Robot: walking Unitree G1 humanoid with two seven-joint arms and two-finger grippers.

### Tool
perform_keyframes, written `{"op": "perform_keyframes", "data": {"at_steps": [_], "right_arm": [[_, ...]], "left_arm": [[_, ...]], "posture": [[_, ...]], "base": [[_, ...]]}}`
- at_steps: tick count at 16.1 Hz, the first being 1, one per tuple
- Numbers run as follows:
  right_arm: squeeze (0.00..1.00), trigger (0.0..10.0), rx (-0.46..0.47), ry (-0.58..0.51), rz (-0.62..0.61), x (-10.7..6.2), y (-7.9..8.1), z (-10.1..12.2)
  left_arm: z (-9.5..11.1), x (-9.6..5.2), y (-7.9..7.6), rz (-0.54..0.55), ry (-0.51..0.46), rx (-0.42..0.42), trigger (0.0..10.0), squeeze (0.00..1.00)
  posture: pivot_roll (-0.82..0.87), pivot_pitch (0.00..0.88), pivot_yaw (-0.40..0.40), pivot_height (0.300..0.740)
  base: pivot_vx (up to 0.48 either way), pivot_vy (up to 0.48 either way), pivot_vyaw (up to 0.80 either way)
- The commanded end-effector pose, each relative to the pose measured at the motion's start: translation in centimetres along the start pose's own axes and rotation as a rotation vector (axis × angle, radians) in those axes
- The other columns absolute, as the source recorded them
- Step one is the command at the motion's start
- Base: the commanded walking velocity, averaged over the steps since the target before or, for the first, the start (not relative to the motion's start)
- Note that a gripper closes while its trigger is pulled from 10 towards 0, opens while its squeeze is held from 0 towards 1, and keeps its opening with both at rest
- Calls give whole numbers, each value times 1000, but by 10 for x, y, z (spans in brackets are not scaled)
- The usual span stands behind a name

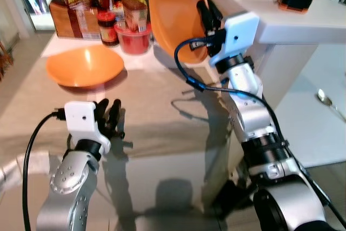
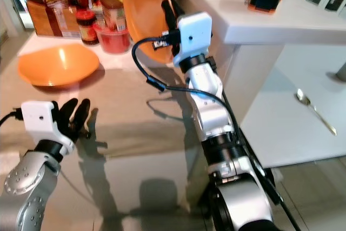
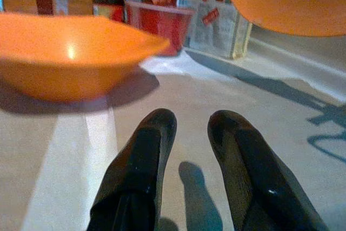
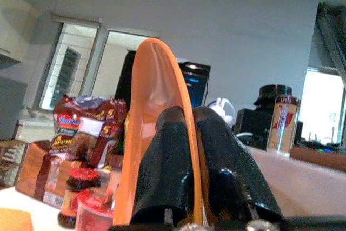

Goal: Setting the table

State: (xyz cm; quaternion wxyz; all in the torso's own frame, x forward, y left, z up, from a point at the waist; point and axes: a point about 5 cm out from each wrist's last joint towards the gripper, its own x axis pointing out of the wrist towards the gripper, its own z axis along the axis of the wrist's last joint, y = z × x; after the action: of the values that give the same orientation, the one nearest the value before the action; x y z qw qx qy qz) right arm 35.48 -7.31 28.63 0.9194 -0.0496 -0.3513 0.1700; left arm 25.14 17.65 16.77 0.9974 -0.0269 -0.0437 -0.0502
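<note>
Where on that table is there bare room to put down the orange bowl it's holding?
The held bowl, pinched in the right gripper, could land on the bare tabletop between the resting orange bowl, the left gripper and the right arm. The back edge is crowded with jars, red tub and packets.

The right gripper (image 1: 208, 17) is raised on an extended arm, jaws clamped. The left gripper (image 1: 111, 116) is held low, jaws slightly parted.
</note>
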Motion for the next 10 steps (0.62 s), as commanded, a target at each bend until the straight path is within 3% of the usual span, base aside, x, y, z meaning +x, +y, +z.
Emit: {"op": "perform_keyframes", "data": {"at_steps": [1, 6, 10], "right_arm": [[0, 0, 1, -45, -23, 3, -5, 7], [0, 0, 2, -38, -23, 1, -4, 4], [0, 0, 5, -29, -18, 0, -2, 1]], "left_arm": [[4, 0, -3, -6, -7, 3, 10000, 0], [6, 3, -4, -13, -13, 7, 10000, 0], [7, 5, -3, -16, -14, 23, 10000, 0]], "posture": [[63, 0, -52, 740], [60, 0, -51, 740], [61, 0, -53, 740]], "base": [[-480, 0, 0], [-463, 0, 0], [0, 0, 0]]}}
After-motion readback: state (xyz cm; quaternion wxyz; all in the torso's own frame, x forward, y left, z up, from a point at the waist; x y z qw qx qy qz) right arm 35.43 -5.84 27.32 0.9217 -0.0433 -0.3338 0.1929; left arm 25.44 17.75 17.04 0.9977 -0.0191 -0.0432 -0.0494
